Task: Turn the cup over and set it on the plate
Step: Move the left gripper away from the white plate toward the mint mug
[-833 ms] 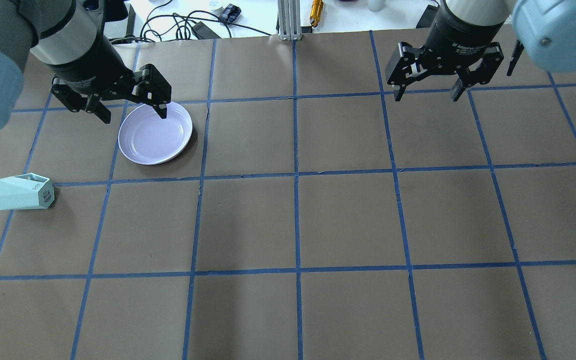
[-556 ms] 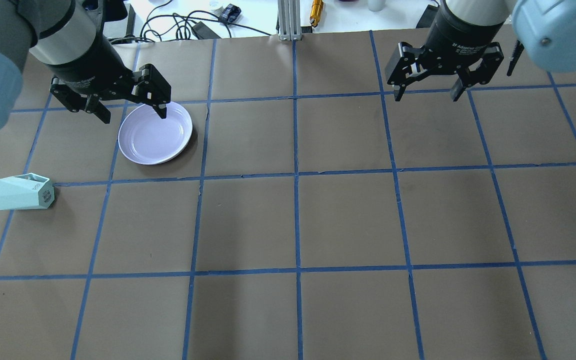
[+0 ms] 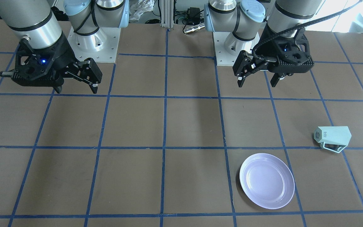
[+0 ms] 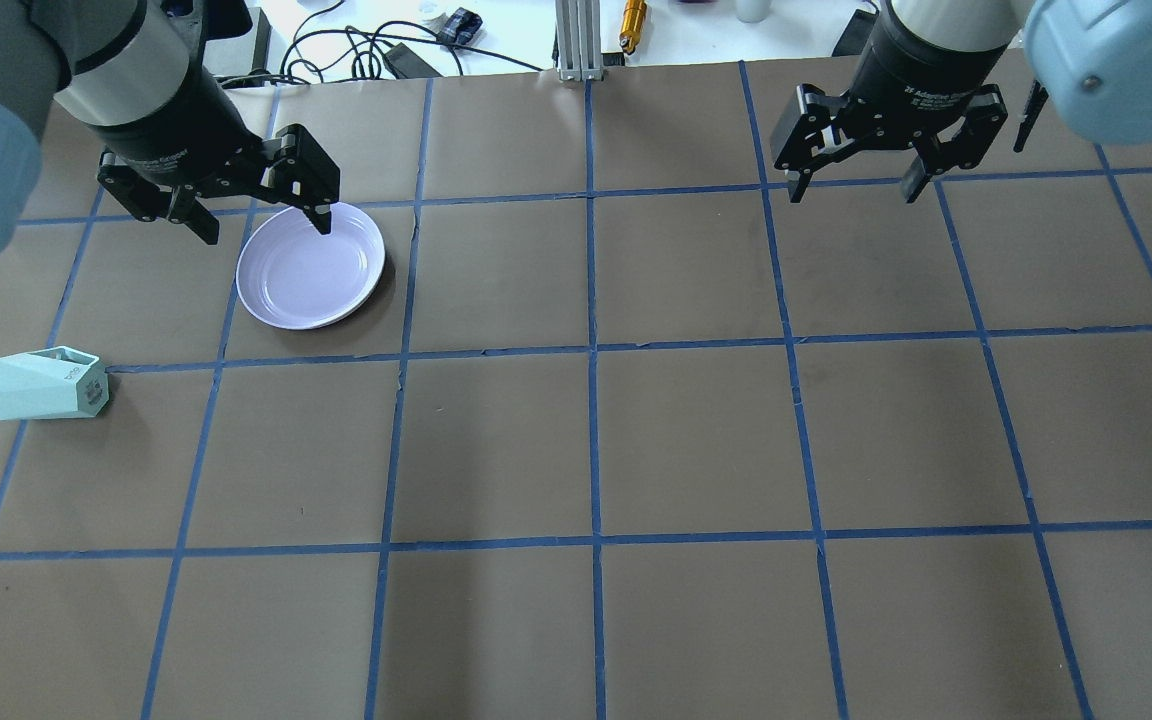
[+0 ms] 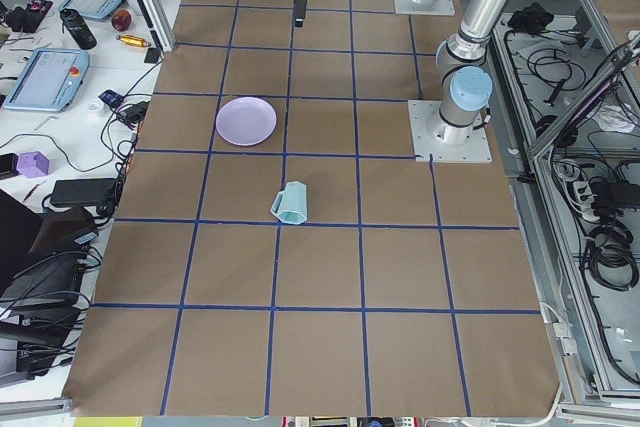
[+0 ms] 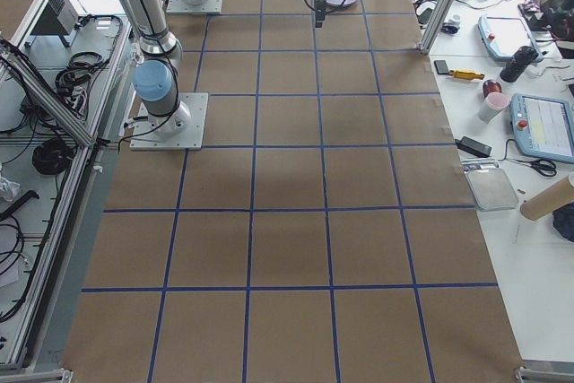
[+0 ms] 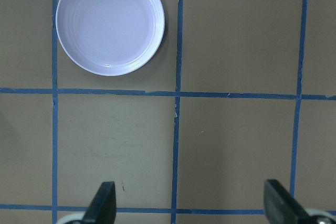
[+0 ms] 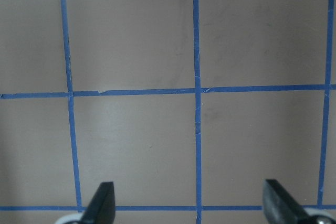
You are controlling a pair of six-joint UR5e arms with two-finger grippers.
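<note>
The mint-green cup (image 4: 44,384) lies on its side in the table's left half, with its lettered base toward the middle; it also shows in the front view (image 3: 332,137) and the left side view (image 5: 291,203). The lavender plate (image 4: 311,267) sits empty farther out and to the cup's right, also in the front view (image 3: 267,180) and the left wrist view (image 7: 110,22). My left gripper (image 4: 266,230) is open and empty, high above the table on the robot's side of the plate (image 3: 257,84). My right gripper (image 4: 853,190) is open and empty, high over the right half (image 3: 76,91).
Brown paper with a blue tape grid (image 4: 591,350) covers the table. Cables, a power brick and an orange tool (image 4: 632,22) lie beyond the far edge. An aluminium post (image 4: 576,40) stands at the far middle. The arm bases (image 3: 93,34) stand at the robot's side.
My left gripper has hardly moved in the overhead view. The cup, the plate and the right arm have not moved.
</note>
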